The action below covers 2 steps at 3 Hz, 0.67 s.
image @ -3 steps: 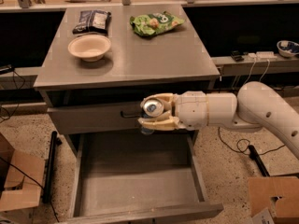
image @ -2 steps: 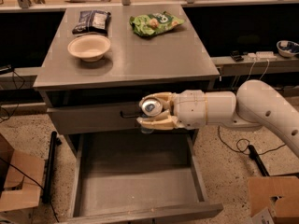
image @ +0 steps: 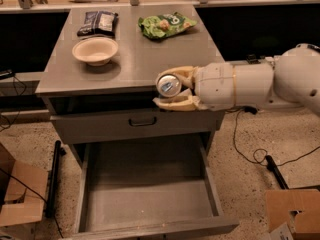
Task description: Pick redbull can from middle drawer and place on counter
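Where the grey table (image: 145, 59) is set atop the cabinet, the middle drawer (image: 145, 194) is pulled out below it, toward the camera. The white arm (image: 260, 84) is extended from the right. Toward the table's back, a beige bowl (image: 95, 50), a green snack bag (image: 165, 25) and a dark snack packet (image: 98, 22) are laid. The gripper (image: 167, 87) is held at the table's front edge, above the open drawer. The redbull can (image: 169, 85) is clamped between the tan fingers (image: 175, 104), its silver top turned to the camera.

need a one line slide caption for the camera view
Pincer holds the redbull can level with the counter front edge, above the open middle drawer.
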Each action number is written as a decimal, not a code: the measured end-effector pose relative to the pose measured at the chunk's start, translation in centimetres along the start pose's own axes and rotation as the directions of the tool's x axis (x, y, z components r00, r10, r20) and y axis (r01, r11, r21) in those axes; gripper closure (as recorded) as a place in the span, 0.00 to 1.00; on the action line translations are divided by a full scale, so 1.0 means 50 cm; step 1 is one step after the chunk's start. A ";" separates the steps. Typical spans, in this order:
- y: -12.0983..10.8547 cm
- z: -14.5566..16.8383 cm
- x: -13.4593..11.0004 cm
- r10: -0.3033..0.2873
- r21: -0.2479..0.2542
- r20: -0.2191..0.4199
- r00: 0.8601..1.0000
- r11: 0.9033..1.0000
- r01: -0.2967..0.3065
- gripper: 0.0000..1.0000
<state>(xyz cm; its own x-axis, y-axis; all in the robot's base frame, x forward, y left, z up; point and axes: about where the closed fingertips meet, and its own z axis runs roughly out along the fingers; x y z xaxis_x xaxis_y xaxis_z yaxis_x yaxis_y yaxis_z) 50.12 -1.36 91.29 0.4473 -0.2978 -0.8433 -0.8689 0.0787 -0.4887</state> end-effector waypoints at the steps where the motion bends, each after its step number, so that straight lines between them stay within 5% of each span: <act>1: -0.089 -0.028 -0.057 -0.129 -0.011 -0.064 0.990 0.992 0.128 1.00; 2: -0.179 -0.033 -0.089 -0.224 -0.057 -0.136 0.965 0.974 0.219 1.00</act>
<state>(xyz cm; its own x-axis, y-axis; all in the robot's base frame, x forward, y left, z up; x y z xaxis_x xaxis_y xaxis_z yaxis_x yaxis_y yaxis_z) 55.56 -2.30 99.76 0.5980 -0.4341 -0.6738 -0.7607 -0.0426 -0.6477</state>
